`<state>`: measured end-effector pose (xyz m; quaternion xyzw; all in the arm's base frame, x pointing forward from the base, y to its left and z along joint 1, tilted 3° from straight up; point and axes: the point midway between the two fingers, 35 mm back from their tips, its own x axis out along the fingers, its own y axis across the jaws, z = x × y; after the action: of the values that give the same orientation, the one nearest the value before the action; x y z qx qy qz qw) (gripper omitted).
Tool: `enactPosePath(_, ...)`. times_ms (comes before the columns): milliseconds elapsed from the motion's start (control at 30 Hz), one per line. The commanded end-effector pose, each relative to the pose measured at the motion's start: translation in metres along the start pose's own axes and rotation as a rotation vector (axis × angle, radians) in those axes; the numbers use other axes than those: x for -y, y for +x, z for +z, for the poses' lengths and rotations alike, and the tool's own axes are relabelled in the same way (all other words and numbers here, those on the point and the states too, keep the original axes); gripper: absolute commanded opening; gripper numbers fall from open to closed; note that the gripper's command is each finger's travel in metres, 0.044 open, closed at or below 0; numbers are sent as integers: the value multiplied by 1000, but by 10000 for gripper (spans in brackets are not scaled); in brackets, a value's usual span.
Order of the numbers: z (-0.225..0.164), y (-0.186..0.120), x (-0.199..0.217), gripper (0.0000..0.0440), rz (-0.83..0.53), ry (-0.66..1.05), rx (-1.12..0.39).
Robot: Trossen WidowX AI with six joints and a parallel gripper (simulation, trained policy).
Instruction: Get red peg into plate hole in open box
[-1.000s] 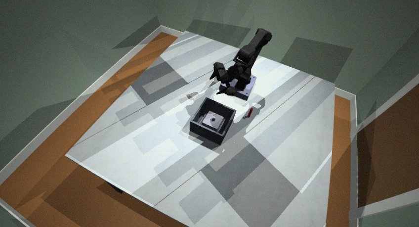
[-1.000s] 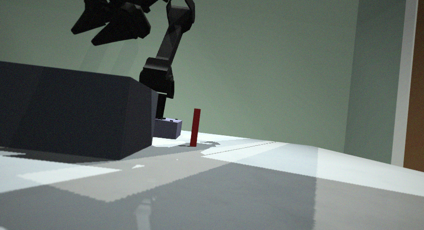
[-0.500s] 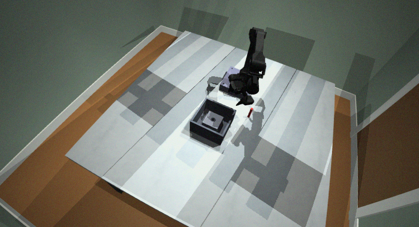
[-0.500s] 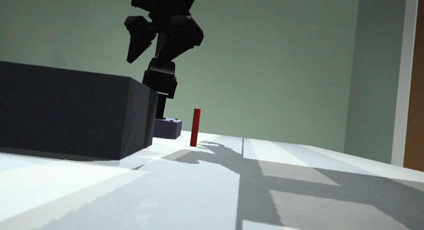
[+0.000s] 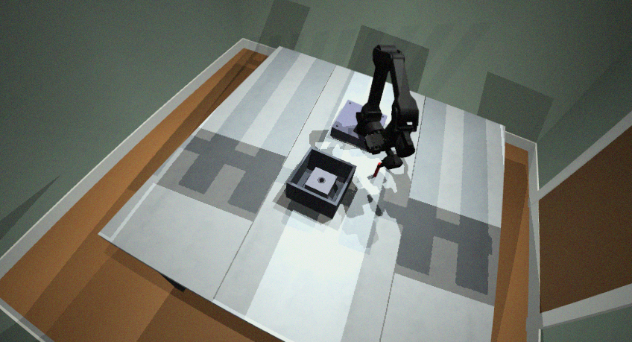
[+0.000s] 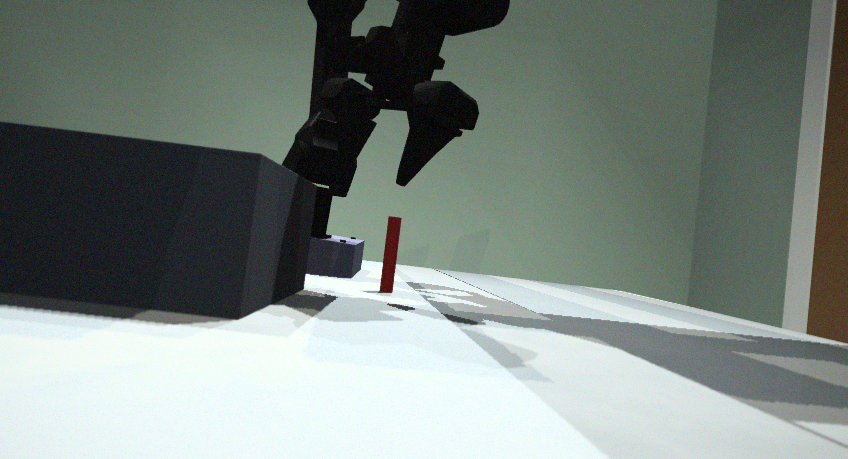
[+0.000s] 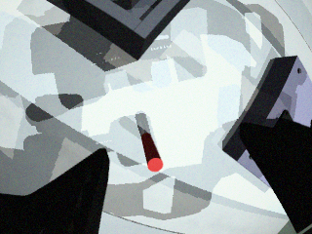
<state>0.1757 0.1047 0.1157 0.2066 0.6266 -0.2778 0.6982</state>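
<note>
The red peg (image 5: 377,169) (image 6: 390,254) (image 7: 150,150) stands upright on the table, outside the box and right of it in the top view. My gripper (image 7: 175,142) is open and empty, above the peg. In the wrist view the peg shows between the two spread fingers, its round top a little below the line of the fingertips. The exterior view shows a gap between a fingertip and the peg top. The dark open box (image 5: 305,198) (image 6: 130,228) (image 7: 102,28) holds a pale plate (image 5: 315,186) with a round hole in it. The hole is empty.
The arm's lilac base block (image 5: 346,117) (image 6: 334,259) (image 7: 298,90) stands behind the box in the top view, and near the right finger in the wrist view. The pale table (image 5: 305,267) carries hard-edged shadows. A green wall rises behind it.
</note>
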Motion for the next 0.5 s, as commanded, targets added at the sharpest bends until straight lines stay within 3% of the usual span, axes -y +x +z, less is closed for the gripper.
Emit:
enactPosePath(0,-13,10,-5,440,-13,5,-25)
enactPosePath(467,-36,66,-23,440,4,-9,-22)
